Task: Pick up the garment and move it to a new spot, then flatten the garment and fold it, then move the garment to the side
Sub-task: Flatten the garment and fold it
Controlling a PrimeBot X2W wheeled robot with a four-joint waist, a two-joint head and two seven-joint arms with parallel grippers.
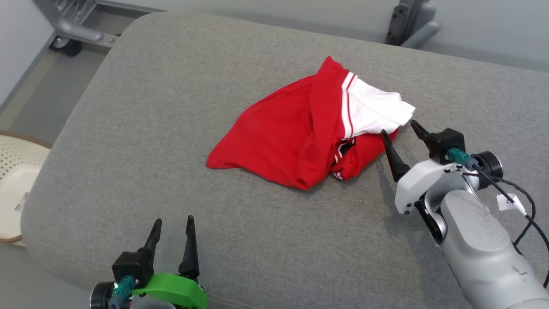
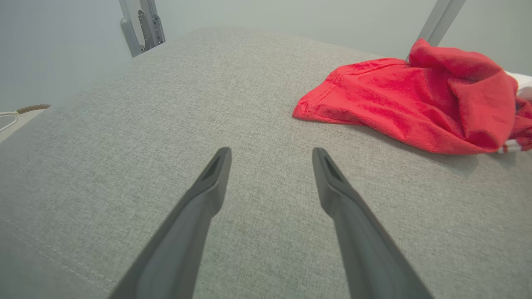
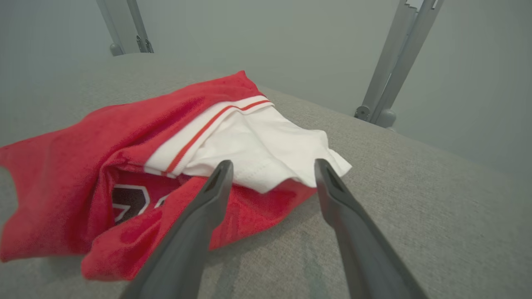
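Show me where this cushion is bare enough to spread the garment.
Bare: the broad cushion stretch between the garment and the cushion's left edge, beyond the left gripper; also the near strip between the grippers. Crowded: by its white part, where the open right gripper sits.

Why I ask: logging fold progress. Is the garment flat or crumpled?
Crumpled. The garment lies bunched on the grey cushion, with red layers lapped over each other and a white part poking out.
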